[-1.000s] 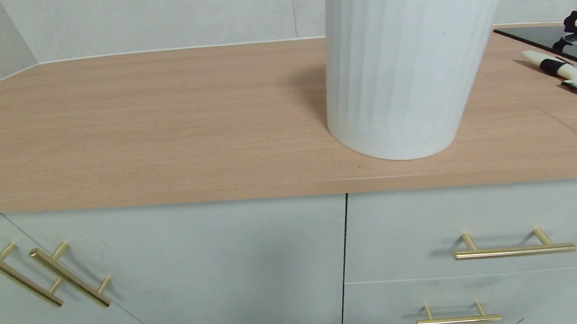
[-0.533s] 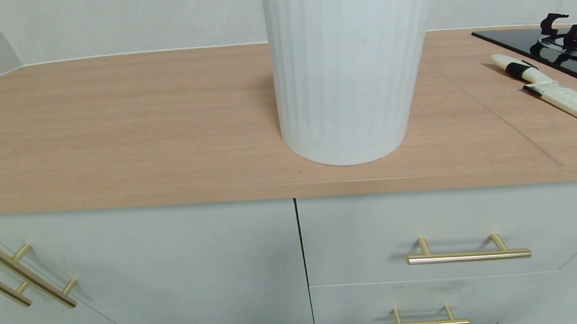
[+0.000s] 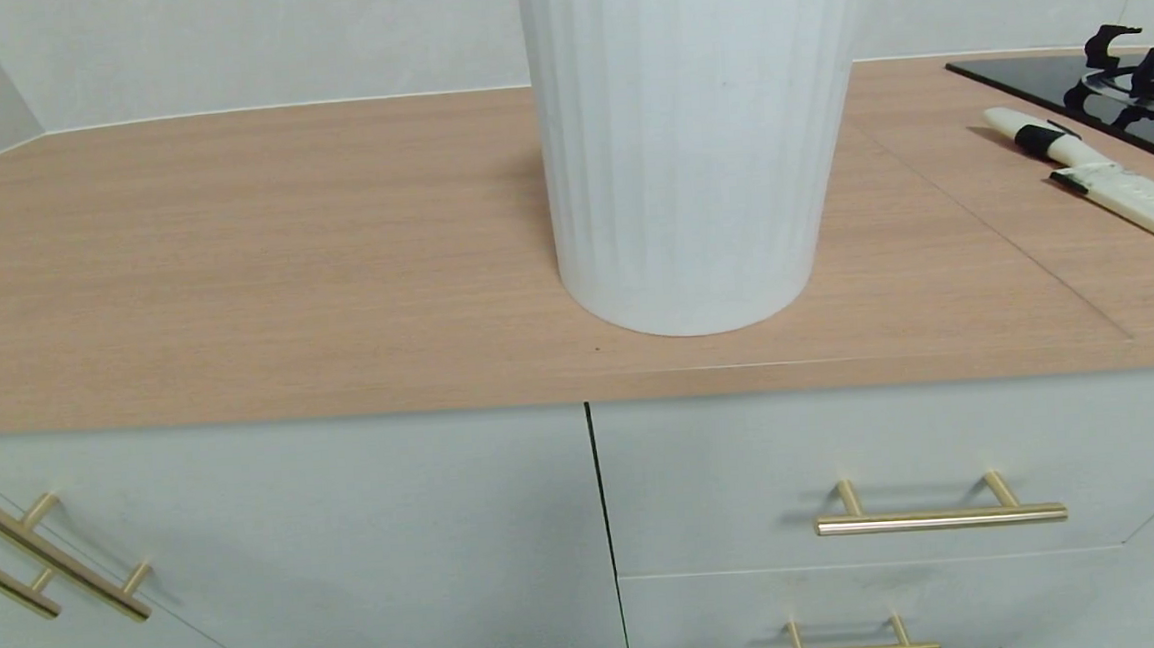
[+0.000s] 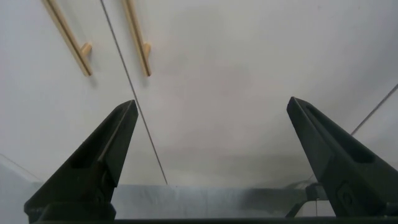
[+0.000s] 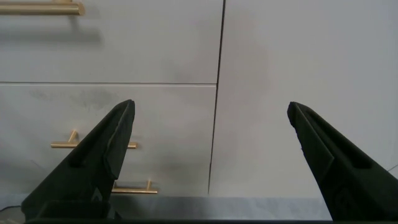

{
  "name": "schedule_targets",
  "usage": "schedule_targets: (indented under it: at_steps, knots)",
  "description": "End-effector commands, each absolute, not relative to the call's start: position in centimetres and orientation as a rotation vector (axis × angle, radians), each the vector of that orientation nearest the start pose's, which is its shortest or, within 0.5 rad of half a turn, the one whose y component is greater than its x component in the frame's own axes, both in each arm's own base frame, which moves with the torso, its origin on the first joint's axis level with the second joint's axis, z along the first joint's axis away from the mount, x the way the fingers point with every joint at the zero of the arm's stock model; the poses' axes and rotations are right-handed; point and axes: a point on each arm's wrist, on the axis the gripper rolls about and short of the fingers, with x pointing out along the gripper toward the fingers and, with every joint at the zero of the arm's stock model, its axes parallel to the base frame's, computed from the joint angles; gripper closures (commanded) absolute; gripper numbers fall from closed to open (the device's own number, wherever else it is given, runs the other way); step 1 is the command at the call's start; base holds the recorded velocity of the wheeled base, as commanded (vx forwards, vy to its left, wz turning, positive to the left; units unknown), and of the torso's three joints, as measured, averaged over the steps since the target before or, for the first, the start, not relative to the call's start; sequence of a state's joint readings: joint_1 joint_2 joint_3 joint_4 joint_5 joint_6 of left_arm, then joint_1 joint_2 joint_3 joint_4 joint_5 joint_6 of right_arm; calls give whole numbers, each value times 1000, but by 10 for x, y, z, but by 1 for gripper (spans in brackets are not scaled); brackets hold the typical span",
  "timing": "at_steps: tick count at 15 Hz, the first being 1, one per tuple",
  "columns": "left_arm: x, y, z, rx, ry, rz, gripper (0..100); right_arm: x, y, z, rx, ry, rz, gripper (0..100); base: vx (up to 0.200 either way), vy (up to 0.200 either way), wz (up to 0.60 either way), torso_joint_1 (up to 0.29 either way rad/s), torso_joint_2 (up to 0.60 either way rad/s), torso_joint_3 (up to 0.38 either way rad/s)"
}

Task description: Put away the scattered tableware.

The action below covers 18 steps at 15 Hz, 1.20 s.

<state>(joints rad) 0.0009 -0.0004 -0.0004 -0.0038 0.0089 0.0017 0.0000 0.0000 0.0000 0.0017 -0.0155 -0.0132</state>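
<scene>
the knife (image 3: pixel 1109 181) lies far right, long axis slanting back-left to front-right; right gripper (image 5: pixel 210 104), wide open, seems nearer; left gripper (image 4: pixel 212 101) wide too.

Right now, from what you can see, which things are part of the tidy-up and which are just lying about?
For the job:
knife, lying on the counter beside the stove
tall white container, standing mid-counter, probably where the knife goes

Just there:
stove
drawers
cupboard doors
</scene>
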Motion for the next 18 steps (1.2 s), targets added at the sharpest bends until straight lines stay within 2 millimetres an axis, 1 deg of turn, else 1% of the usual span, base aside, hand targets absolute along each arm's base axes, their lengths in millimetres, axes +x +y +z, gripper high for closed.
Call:
schedule_targets:
  at_steps: [1, 6, 10, 13, 15, 18]
  knots:
    - [-23, 0, 76, 2, -5, 11, 0, -23, 0, 75, -14, 3, -15, 0, 0, 0, 0, 0, 0, 0]
    - [-23, 0, 76, 2, -5, 11, 0, -23, 0, 75, -14, 3, -15, 0, 0, 0, 0, 10, -23, -7]
    - [-23, 0, 76, 2, -5, 11, 0, -23, 0, 75, -14, 3, -15, 0, 0, 0, 0, 144, -195, -222]
    - [-23, 0, 76, 2, -5, 11, 0, -23, 0, 75, -14, 3, -15, 0, 0, 0, 0, 165, -596, -255]
    - [-23, 0, 76, 2, -5, 11, 0, -23, 0, 75, -14, 3, -15, 0, 0, 0, 0, 37, -527, -264]
    - [-23, 0, 76, 2, -5, 11, 0, -23, 0, 75, -14, 3, -15, 0, 0, 0, 0, 299, -484, -258]
